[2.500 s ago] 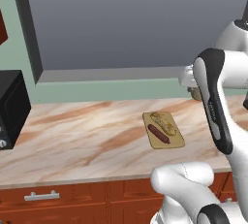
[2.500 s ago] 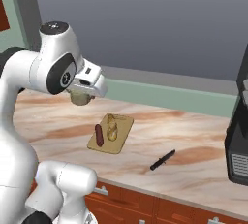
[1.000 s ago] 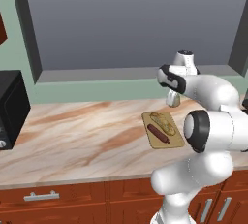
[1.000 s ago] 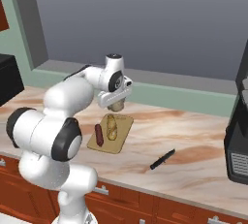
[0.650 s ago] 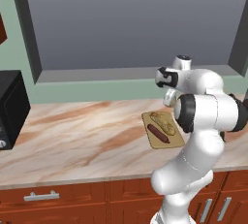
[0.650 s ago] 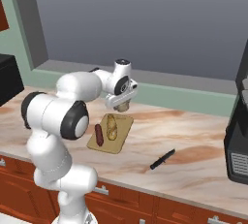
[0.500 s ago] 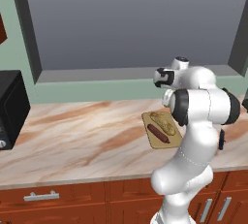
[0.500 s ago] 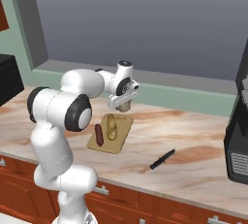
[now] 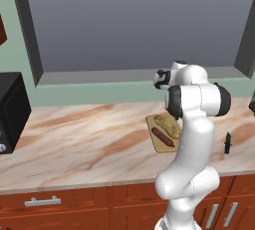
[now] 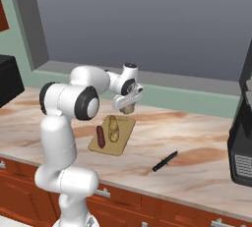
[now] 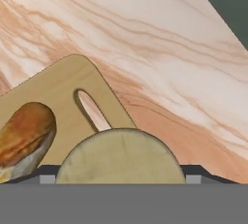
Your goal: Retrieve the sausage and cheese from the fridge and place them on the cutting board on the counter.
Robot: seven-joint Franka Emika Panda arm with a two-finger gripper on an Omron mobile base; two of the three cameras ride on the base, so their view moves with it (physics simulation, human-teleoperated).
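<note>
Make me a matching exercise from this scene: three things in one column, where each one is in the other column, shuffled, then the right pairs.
Things:
1. sausage
2. cheese
3. knife

Places:
A. flat on the bare counter
B. lying on the cutting board
C. held in the gripper, above the board's far edge

Pairs: 1-B, 2-C, 3-A

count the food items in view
3: the sausage and a brown bread-like loaf lie side by side on the cutting board; the cheese is held in the claw just above the board's far end.
</note>
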